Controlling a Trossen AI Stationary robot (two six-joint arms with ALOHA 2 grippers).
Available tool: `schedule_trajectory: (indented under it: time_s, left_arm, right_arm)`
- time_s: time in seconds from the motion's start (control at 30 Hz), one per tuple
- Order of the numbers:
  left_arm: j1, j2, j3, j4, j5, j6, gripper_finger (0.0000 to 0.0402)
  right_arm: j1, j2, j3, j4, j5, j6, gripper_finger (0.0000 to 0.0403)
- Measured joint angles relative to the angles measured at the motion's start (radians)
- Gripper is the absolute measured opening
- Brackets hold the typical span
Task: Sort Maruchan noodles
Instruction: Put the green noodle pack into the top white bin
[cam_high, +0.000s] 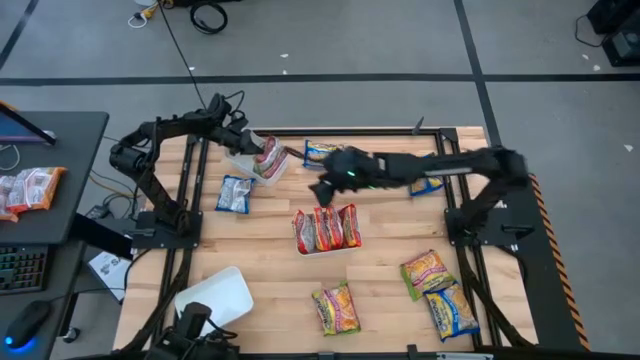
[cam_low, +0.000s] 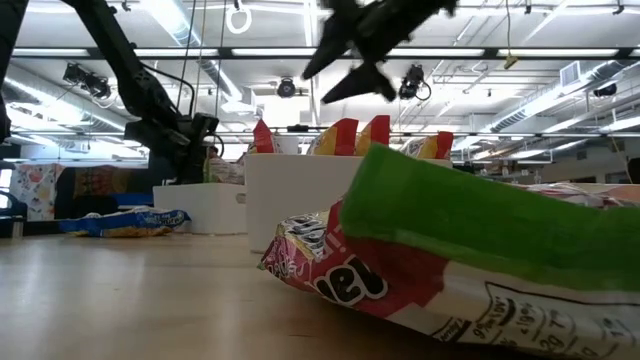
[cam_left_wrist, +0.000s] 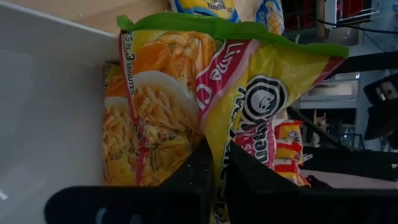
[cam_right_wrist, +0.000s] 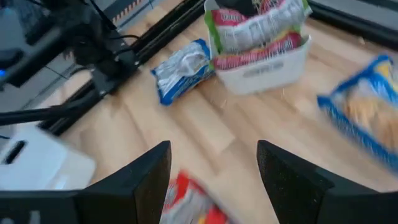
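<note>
Left gripper (cam_left_wrist: 214, 165): fingers clamped on a crinkly yellow packet (cam_left_wrist: 249, 93) with a green top edge, held over a white rectangular tray (cam_high: 252, 160) at the table's far left. Right gripper (cam_right_wrist: 214, 180): fingers apart, empty, above bare wood planks. Middle tray (cam_high: 328, 246): red-orange packets (cam_high: 326, 226) standing upright. Loose packets: blue one (cam_high: 235, 194) beside the left tray; yellow-orange ones (cam_high: 440, 290) near the front right.
</note>
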Motion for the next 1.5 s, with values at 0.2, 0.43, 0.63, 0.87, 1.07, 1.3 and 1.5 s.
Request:
schedule_trajectory:
  time_s: [0.2, 0.43, 0.63, 0.87, 1.07, 1.3, 1.5]
  left_arm:
    - [0.000, 0.000, 0.003, 0.003, -0.021, -0.012, 0.0024]
    - [0.006, 0.002, 0.063, -0.009, -0.083, -0.072, 0.0023]
    - [0.006, 0.002, 0.092, -0.045, -0.144, -0.069, 0.0023]
    - [0.006, -0.001, 0.087, -0.088, -0.178, -0.062, 0.0023]
    - [-0.002, -0.004, 0.088, -0.102, -0.195, -0.096, 0.0023]
    - [-0.062, -0.005, 0.090, -0.147, -0.220, -0.057, 0.0034]
    - [-0.094, -0.005, 0.086, -0.093, -0.269, -0.109, 0.0058]
  right_arm:
    - [-0.082, 0.228, 0.210, 0.000, -0.043, -0.095, 0.0242]
    - [-0.125, 0.401, 0.322, 0.006, -0.027, -0.130, 0.0242]
    - [-0.128, 0.557, 0.371, 0.121, -0.031, -0.114, 0.0241]
    - [-0.129, 0.728, 0.537, 0.058, 0.025, -0.065, 0.0225]
    - [-0.133, 0.805, 0.693, 0.026, 0.078, -0.169, 0.0209]
    - [-0.170, 0.806, 0.727, -0.019, 0.072, -0.222, 0.0207]
    - [-0.176, 0.804, 0.727, -0.023, 0.050, -0.239, 0.0207]
